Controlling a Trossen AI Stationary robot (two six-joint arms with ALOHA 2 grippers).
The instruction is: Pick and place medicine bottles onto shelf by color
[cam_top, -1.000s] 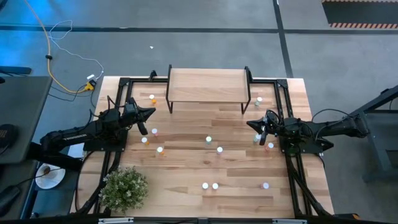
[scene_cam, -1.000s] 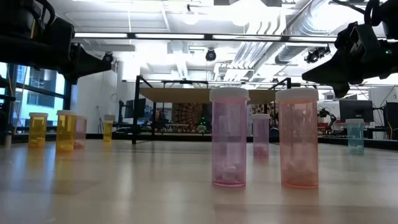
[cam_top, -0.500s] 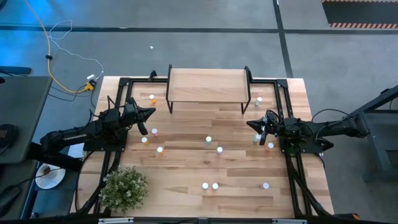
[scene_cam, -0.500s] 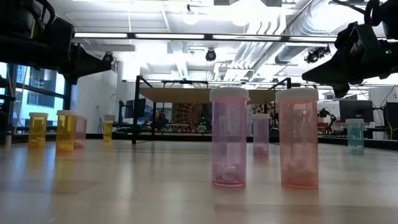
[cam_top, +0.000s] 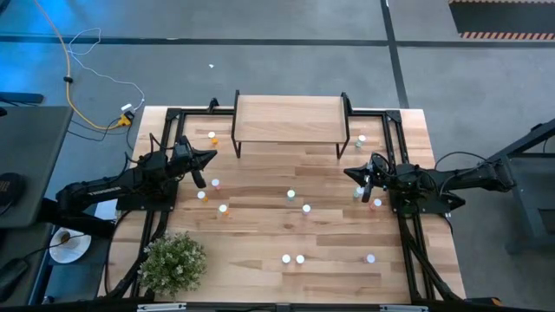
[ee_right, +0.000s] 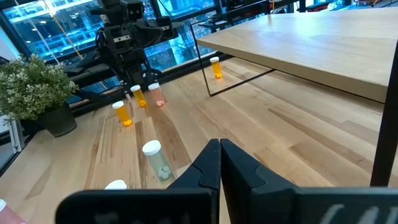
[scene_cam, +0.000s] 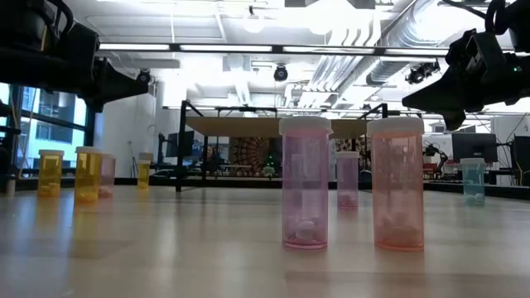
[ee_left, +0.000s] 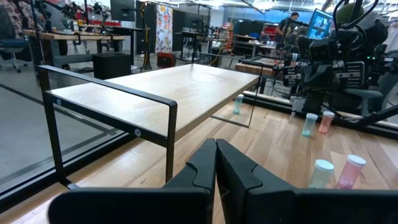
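Bottles (scene_cam: 305,184) upright, white caps up

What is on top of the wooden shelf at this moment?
Nothing: the shelf top is bare in the high and both wrist views. The floor under it is covered from above.

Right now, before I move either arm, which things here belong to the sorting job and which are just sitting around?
Part of the job:
- medicine bottles scattered over the tabletop, none on the shelf yet
- shelf at the far edge, top bare
- left pincer, shut, empty
- right pincer, shut, empty

Just sitting around:
- potted plant at the near left corner
- yellow cable on the floor
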